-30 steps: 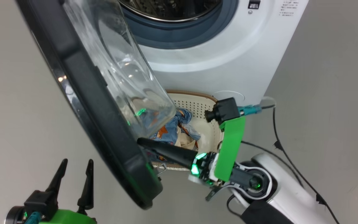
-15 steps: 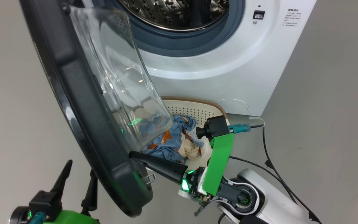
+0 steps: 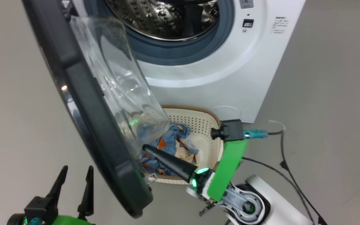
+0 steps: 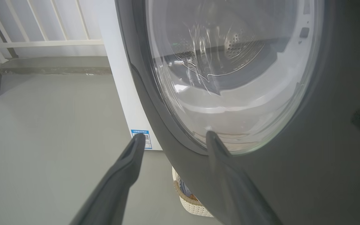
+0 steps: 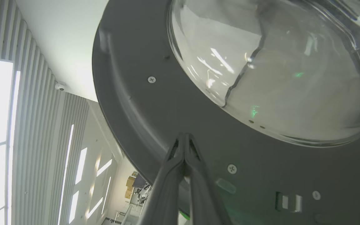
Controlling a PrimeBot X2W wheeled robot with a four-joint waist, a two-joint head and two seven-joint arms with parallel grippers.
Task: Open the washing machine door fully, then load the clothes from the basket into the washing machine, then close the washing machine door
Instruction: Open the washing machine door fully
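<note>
The big white box-shaped washing machine has a grey ring. Its round glass door has a black rim. The soft clothes are blue with orange-brown shapes. The cream plastic basket is dotted with holes and has a brown rim.

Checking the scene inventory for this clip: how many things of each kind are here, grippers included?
washing machine: 1
washing machine door: 1
basket: 1
clothes bundle: 1
grippers: 2 (left gripper open, right gripper shut)
Total: 6

washing machine door: glossy dark rim, clear glass | drum: perforated steel (shiny) | basket: matt plastic
</note>
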